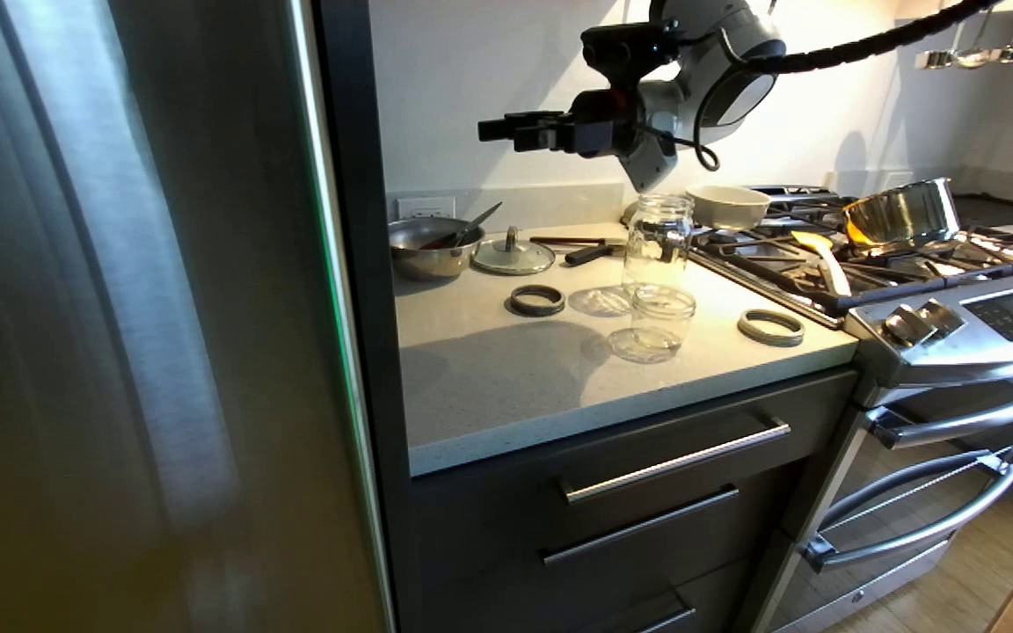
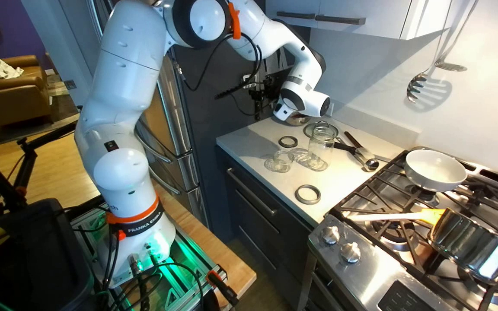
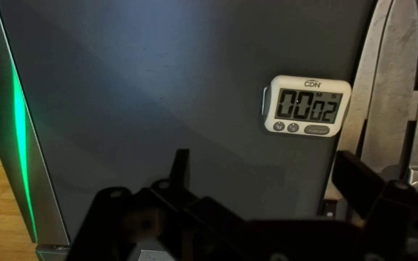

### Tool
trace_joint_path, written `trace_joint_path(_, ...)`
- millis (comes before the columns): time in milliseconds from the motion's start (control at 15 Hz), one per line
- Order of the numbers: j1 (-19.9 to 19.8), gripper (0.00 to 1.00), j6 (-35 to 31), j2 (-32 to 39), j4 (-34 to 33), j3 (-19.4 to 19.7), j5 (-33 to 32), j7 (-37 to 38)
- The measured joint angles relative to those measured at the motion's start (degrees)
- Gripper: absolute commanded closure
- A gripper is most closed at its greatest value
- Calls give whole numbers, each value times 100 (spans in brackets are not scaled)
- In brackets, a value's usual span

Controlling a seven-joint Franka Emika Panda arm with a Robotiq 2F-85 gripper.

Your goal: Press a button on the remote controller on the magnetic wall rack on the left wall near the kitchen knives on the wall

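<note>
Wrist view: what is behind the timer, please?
Behind the timer, a dark panel shows above, below and left; knife blades are to the right. The patch directly behind is covered, so how the timer is fixed cannot be seen.

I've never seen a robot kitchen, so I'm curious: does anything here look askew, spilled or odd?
Yes: the metal pot on the stove sits tilted in both exterior views, while the white bowl near it looks upright. That seems odd because pots normally rest flat. What props it isn't clear. I notice no spill.
</note>
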State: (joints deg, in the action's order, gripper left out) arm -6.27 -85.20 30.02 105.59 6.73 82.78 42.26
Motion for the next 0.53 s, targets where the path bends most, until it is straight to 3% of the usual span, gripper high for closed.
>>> trace_joint_path(533,-99,0,25,-750,585,296,-617,0)
